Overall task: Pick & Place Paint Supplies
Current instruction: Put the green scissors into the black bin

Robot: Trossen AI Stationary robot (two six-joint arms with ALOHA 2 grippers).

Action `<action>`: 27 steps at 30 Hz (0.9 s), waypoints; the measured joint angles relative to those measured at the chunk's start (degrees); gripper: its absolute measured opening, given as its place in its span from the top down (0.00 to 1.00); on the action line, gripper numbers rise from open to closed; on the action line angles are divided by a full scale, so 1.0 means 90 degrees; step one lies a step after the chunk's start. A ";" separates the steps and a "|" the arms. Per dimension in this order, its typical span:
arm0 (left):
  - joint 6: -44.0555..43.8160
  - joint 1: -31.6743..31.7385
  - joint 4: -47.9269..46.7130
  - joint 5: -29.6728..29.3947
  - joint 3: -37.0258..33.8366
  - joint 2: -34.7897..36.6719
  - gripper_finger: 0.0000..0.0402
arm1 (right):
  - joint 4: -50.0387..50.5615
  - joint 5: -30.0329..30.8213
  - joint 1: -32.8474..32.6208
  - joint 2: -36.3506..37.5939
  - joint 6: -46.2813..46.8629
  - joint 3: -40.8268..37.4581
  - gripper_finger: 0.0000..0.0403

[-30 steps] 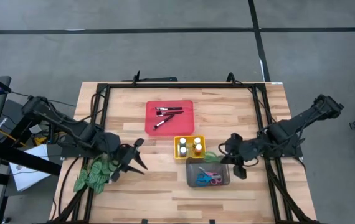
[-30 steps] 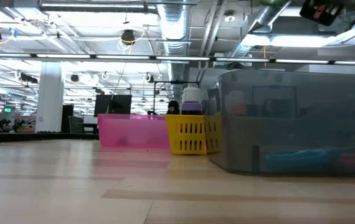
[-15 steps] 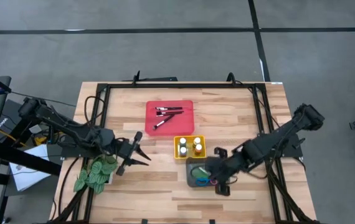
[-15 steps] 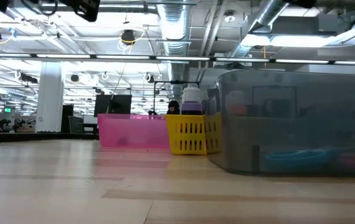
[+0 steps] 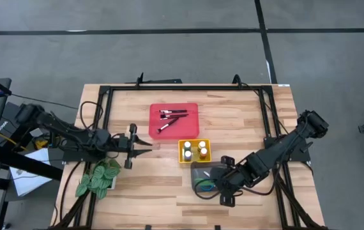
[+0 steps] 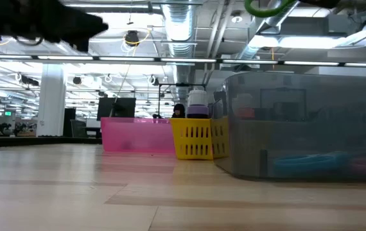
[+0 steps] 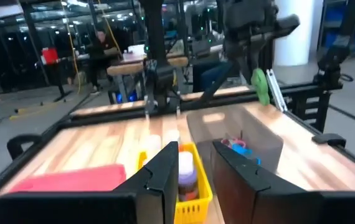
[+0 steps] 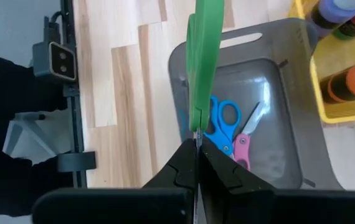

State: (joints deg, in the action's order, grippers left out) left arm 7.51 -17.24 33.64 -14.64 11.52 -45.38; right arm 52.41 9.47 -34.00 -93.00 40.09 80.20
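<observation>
Green scissors (image 8: 202, 68): clamped in closed right hand (image 8: 197, 144), hanging directly above grey tray (image 8: 289, 109), blades up; left hand (image 7: 193, 163) part-open, empty, toward 9 o'clock.

A pale striped wooden surface (image 5: 233, 115) carries a flat red plastic tray (image 5: 174, 119), a yellow slotted plastic basket (image 5: 193, 152) and a translucent grey plastic bin (image 8: 240, 118). In the bin lie blue-handled scissors (image 8: 222, 127) and pink-handled scissors (image 8: 243, 146). Above them hang green-handled scissors (image 8: 201, 62). The leafy plant (image 5: 97, 177) is green with pale veins.
</observation>
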 joint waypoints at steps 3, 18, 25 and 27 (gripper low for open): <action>-0.0076 0.0326 0.0876 0.0301 -0.0567 0.0073 0.79 | -0.0011 0.0002 0.0042 0.0003 -0.0052 0.0000 1.00; -0.0206 0.1218 0.0819 0.1521 -0.1240 0.0704 0.79 | -0.0066 -0.0046 0.0046 -0.0007 -0.0136 -0.0002 1.00; -0.0190 0.1213 -0.0428 0.1563 -0.1240 0.2012 0.79 | -0.0083 -0.0062 0.0037 -0.0007 -0.0142 -0.0002 1.00; -0.0206 0.1213 -0.0829 0.1562 -0.1240 0.2441 0.79 | -0.0081 -0.0070 0.0037 -0.0007 -0.0188 -0.0002 1.00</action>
State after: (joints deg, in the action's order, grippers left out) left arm 5.65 -6.33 26.18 -0.58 0.36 -23.41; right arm 51.67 8.85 -33.67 -93.06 38.40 80.18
